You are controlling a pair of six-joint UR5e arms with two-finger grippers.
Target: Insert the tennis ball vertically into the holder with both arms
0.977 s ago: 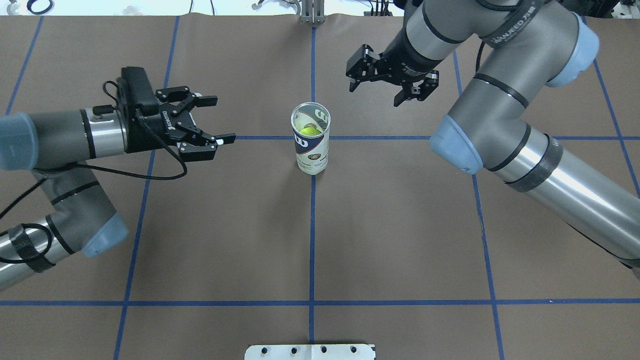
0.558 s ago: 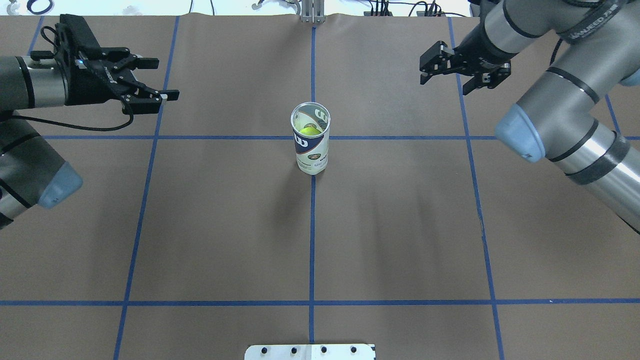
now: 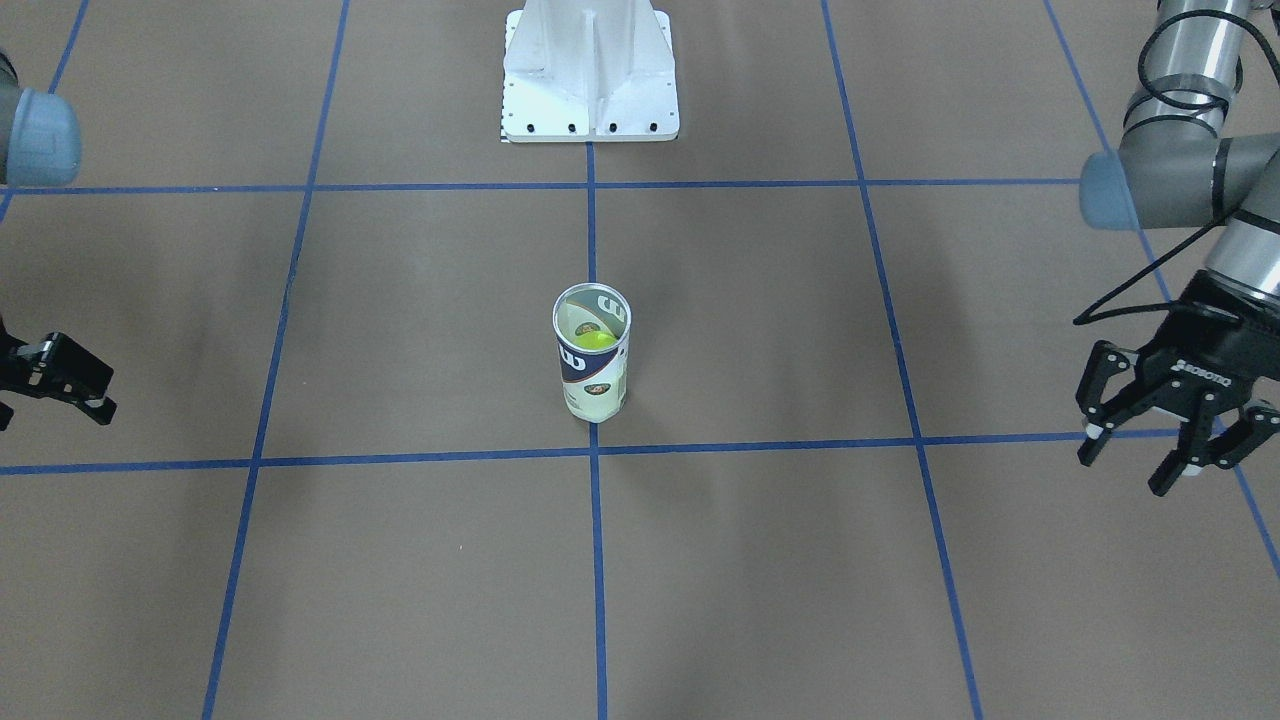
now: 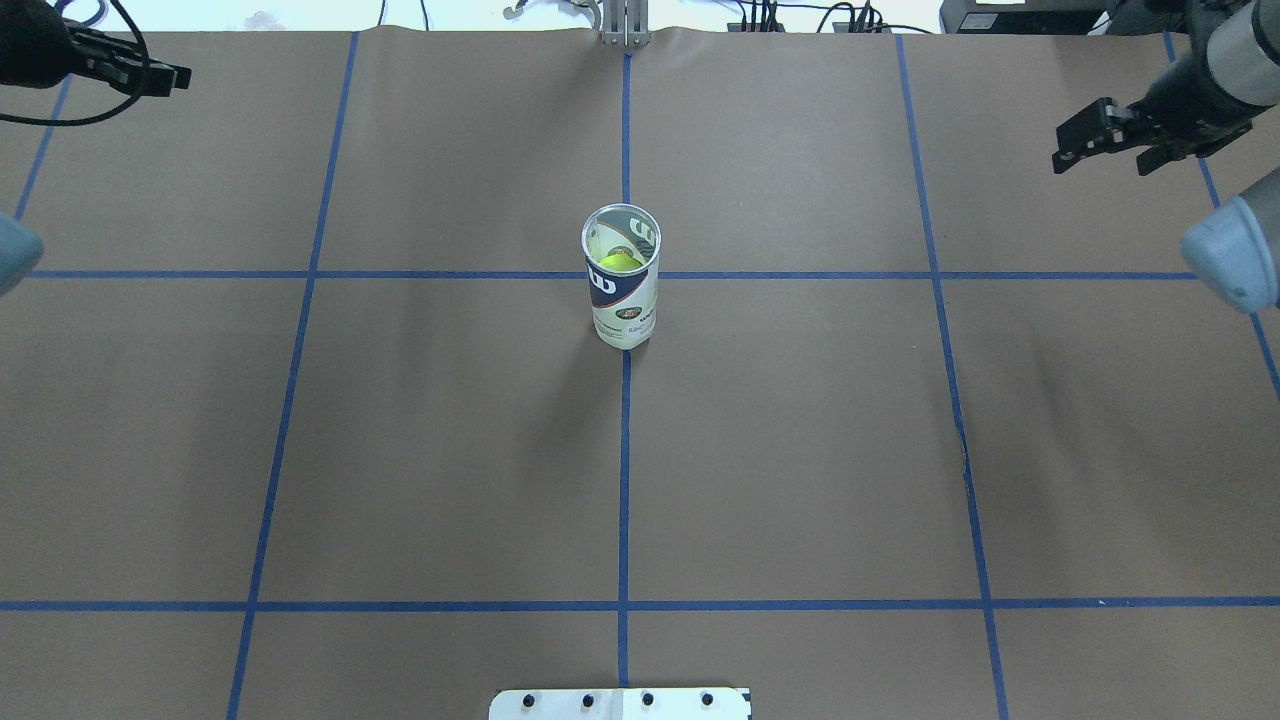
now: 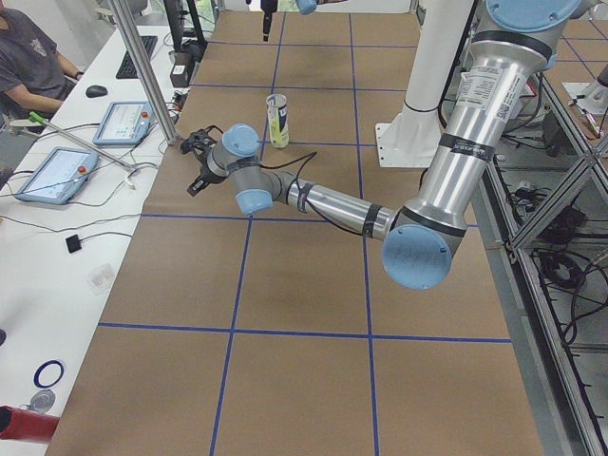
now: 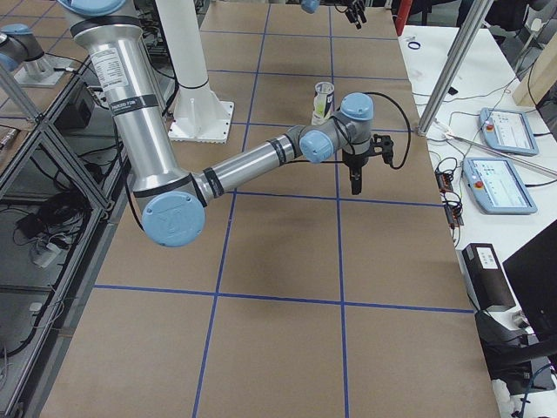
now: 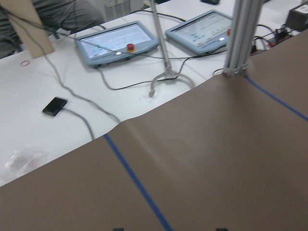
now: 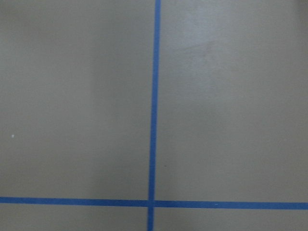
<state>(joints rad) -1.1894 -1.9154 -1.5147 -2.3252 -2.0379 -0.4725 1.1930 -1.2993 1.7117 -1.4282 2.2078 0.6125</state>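
The holder, a clear tube with a silver rim and a white and navy label, stands upright at the table's centre; it also shows in the front-facing view. A yellow-green tennis ball sits inside it, also seen through the rim in the front-facing view. My left gripper is open and empty, far off to the holder's side, at the far left corner in the overhead view. My right gripper is open and empty at the far right, cut off by the front-facing view's edge.
The white metal base stands at the robot's side of the table. Beyond the far table edge, the left wrist view shows a white desk with control tablets, cables and an aluminium post. A person sits there.
Both arms have swung outward and away from the holder toward the table's far corners. Both grippers stay open. The holder and ball have not moved.
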